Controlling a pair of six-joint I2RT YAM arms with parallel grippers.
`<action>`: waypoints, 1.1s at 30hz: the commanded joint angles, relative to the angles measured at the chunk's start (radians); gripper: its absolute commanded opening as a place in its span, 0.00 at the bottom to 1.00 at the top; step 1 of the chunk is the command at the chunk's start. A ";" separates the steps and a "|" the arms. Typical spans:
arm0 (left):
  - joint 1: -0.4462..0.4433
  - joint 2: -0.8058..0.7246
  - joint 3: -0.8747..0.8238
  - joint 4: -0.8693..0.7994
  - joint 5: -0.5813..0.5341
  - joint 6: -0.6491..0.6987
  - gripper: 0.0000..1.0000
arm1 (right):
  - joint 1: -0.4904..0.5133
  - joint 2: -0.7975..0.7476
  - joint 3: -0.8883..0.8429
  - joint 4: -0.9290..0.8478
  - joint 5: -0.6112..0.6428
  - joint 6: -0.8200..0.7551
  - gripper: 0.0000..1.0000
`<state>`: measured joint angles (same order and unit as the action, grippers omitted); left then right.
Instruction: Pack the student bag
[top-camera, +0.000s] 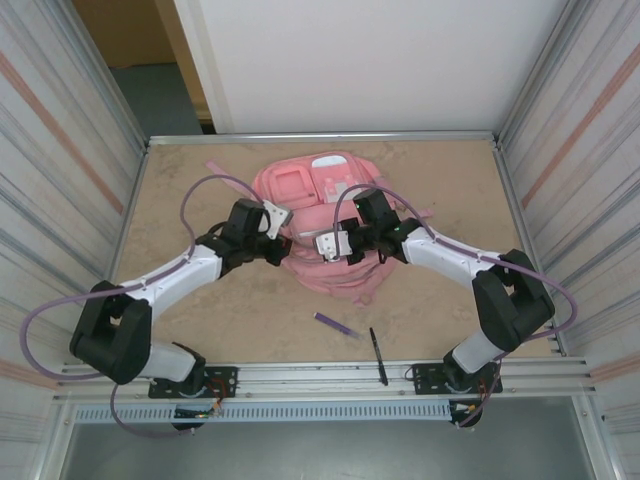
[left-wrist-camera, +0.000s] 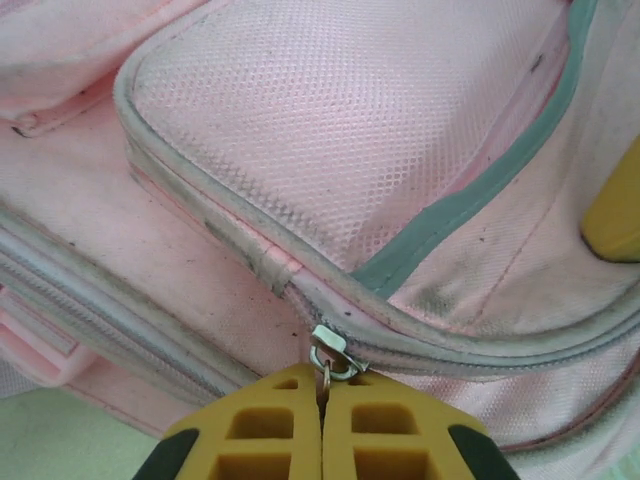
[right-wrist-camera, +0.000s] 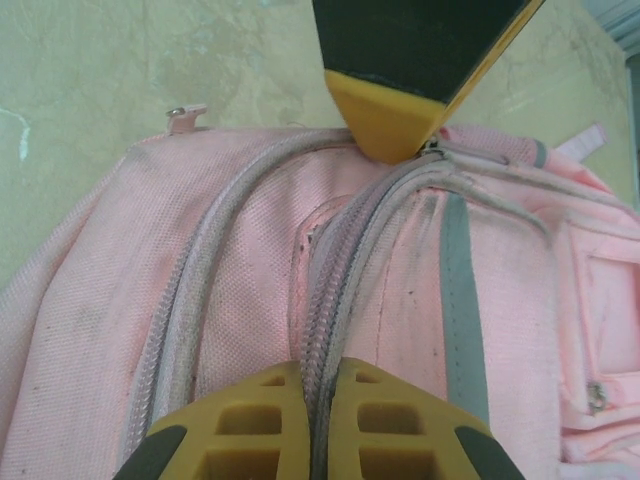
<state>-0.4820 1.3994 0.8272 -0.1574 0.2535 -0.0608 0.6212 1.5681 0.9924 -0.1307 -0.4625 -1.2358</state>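
The student bag (top-camera: 300, 185) is a pink backpack lying flat at the middle of the table, with both arms reaching in over it. My left gripper (left-wrist-camera: 322, 392) is shut on the small metal zipper pull (left-wrist-camera: 335, 356) at the end of a zip line, below a mesh pocket (left-wrist-camera: 330, 130). From above, it (top-camera: 287, 230) sits on the bag's left side. My right gripper (right-wrist-camera: 322, 388) is shut on the raised zip seam (right-wrist-camera: 335, 300) of the bag (right-wrist-camera: 230, 290). From above, it (top-camera: 338, 247) is on the bag's middle part. Further along that seam a yellow fingertip (right-wrist-camera: 388, 125) of the left gripper touches the bag.
A purple pen (top-camera: 337, 325) and a black pen (top-camera: 377, 355) lie on the table between the bag and the near rail. Metal walls close in the left, right and back sides. A pink strap (top-camera: 218, 165) trails off the bag's far left.
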 joint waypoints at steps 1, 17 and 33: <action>0.138 0.067 0.018 -0.042 -0.103 0.004 0.00 | -0.009 -0.021 0.016 -0.106 0.029 -0.064 0.00; 0.236 -0.058 -0.088 0.109 0.116 0.016 0.52 | 0.018 -0.055 -0.060 0.046 0.053 0.011 0.35; -0.174 -0.208 -0.167 0.248 0.064 0.655 0.79 | -0.015 -0.511 -0.166 0.123 0.613 1.043 0.99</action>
<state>-0.6022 1.1816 0.6598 0.0731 0.3683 0.3565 0.6304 1.1278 0.7776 0.0803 -0.1177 -0.5747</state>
